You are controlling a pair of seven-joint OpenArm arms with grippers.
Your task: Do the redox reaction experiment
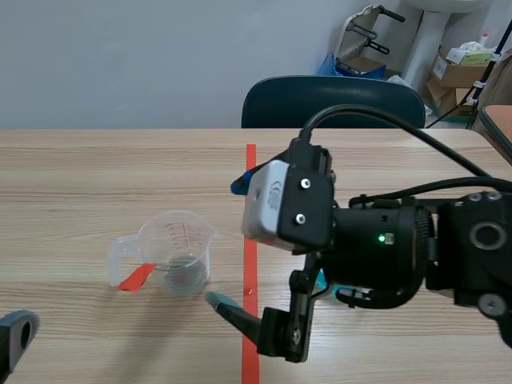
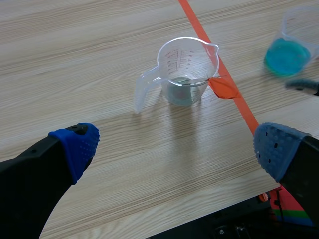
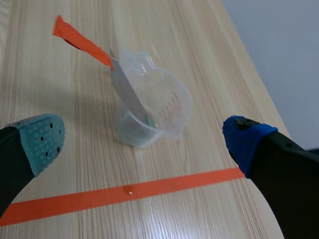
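1. My right arm reaches in from the right, its tip at the orange-red tape line. The right jaws are released, spread wide with nothing between them. Their grey-green pad is on the near side and their blue pad on the far side.
2. The clear measuring cup stands upright on the table, just left of the tape line. It is ahead of my right jaws and touches neither pad. Its handle points left and its spout faces the tape line.
3. A shallow layer of pale liquid lies in the bottom of that cup. A thin metal strip leans inside with its lower end down in the liquid. Its orange-red end sticks out over the rim on the near left, beside the handle.
4. My left arm is raised at the near left corner, well apart from the cup. The left jaws are released too, their blue pads wide apart over bare table, with the measuring cup ahead of them.
5. A second clear cup holding blue liquid stands right of the tape line. In the scene view my right arm hides most of it.
6. A dark chair stands at the far edge of the table, with cardboard boxes behind it at the far right.
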